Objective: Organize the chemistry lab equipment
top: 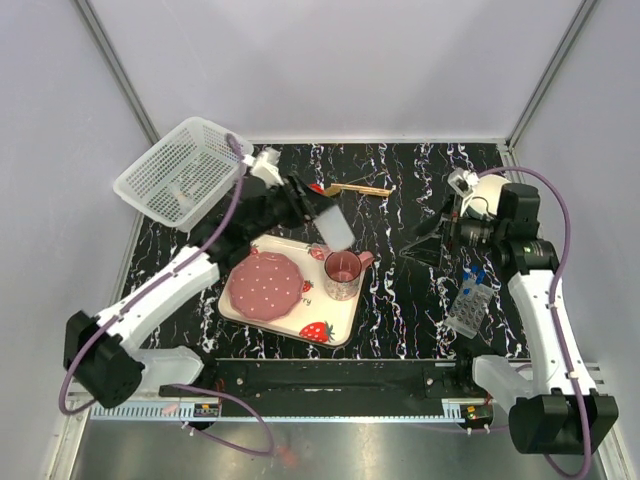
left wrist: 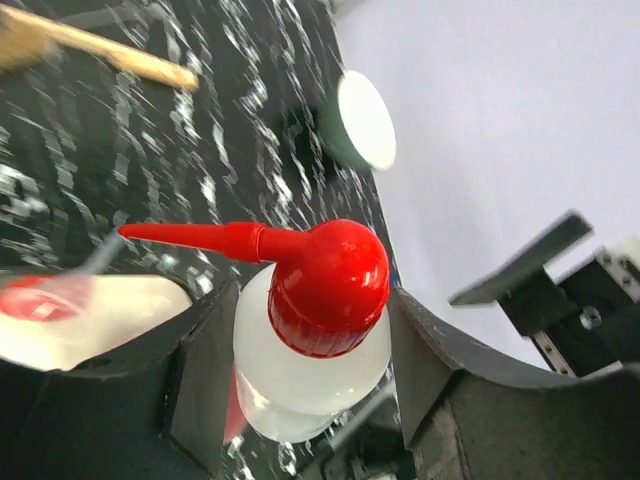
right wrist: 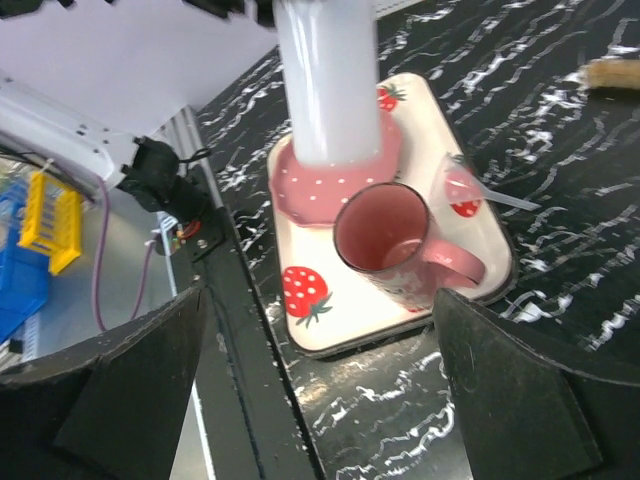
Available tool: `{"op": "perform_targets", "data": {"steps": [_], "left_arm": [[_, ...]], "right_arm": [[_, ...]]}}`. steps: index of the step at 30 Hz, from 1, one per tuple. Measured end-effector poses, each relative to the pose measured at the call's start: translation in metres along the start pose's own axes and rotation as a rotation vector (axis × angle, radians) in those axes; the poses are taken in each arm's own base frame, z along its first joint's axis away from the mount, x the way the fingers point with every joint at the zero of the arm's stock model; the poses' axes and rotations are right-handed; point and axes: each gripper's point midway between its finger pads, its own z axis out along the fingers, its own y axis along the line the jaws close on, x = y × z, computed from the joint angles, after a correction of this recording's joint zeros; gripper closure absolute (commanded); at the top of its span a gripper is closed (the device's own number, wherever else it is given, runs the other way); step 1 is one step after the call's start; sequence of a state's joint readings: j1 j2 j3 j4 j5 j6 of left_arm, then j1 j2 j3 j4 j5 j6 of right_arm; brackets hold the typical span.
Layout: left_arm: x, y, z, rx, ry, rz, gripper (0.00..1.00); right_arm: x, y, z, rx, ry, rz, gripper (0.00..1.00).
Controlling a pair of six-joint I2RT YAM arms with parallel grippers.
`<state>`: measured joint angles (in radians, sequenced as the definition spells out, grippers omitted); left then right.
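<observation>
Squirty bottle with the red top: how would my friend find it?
Find the strawberry tray on the black marbled table. Above its far side, the left hand holds a cloudy white bottle in the air. Only it has a red cap with a long pointed spout.

Bright, even light all round, shadows faint on the counter (top: pixel 420 290). Left wrist view smears: the wooden tool (left wrist: pixel 100 50) streaks with motion blur. Right wrist view, the bottle (right wrist: pixel 328 80) looms soft and washed-out white, bottom corners dark and unfocused.
</observation>
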<state>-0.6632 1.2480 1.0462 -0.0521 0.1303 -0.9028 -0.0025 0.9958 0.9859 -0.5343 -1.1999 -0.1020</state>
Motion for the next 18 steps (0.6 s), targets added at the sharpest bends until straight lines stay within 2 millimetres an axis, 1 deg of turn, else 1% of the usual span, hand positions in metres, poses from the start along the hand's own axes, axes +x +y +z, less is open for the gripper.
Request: {"op": "perform_targets", "data": {"steps": [2,4,5,6,8,9,10,11,12,14,16,18], "left_arm": [[-0.026,0.017,-0.013,-0.042,-0.056,0.011,0.88],[-0.064,0.046,-0.033,-0.124,-0.148,0.026,0.88],[-0.079,0.060,-0.042,-0.169,-0.189,0.034,0.88],[-0.098,0.081,-0.053,-0.236,-0.245,0.042,0.88],[-0.130,0.120,-0.075,-0.377,-0.327,0.059,0.88],[-0.147,0.143,-0.087,-0.466,-0.364,0.067,0.88],[-0.158,0.158,-0.094,-0.527,-0.384,0.072,0.88],[-0.175,0.179,-0.104,-0.615,-0.408,0.083,0.87],[-0.187,0.191,-0.109,-0.668,-0.423,0.092,0.87],[-0.214,0.223,-0.117,-0.795,-0.441,0.111,0.87],[-0.235,0.249,-0.121,-0.891,-0.451,0.127,0.87],[-0.250,0.276,-0.122,-0.982,-0.446,0.141,0.86]], "right_arm": [[0.000,-0.004,-0.006,0.031,-0.018,-0.011,0.00],[0.001,-0.007,-0.012,0.061,-0.036,-0.024,0.00],[0.002,-0.008,-0.014,0.072,-0.043,-0.031,0.00],[0.003,-0.009,-0.017,0.083,-0.049,-0.037,0.00],[0.008,-0.009,-0.020,0.099,-0.058,-0.047,0.00],[0.011,-0.009,-0.021,0.105,-0.061,-0.051,0.00],[0.012,-0.009,-0.022,0.110,-0.064,-0.055,0.00],[0.014,-0.009,-0.023,0.114,-0.066,-0.059,0.00],[0.015,-0.008,-0.023,0.116,-0.068,-0.062,0.00],[0.017,-0.008,-0.025,0.121,-0.073,-0.071,0.00],[0.017,-0.008,-0.026,0.129,-0.080,-0.081,0.00],[0.017,-0.009,-0.027,0.135,-0.085,-0.087,0.00]]}}
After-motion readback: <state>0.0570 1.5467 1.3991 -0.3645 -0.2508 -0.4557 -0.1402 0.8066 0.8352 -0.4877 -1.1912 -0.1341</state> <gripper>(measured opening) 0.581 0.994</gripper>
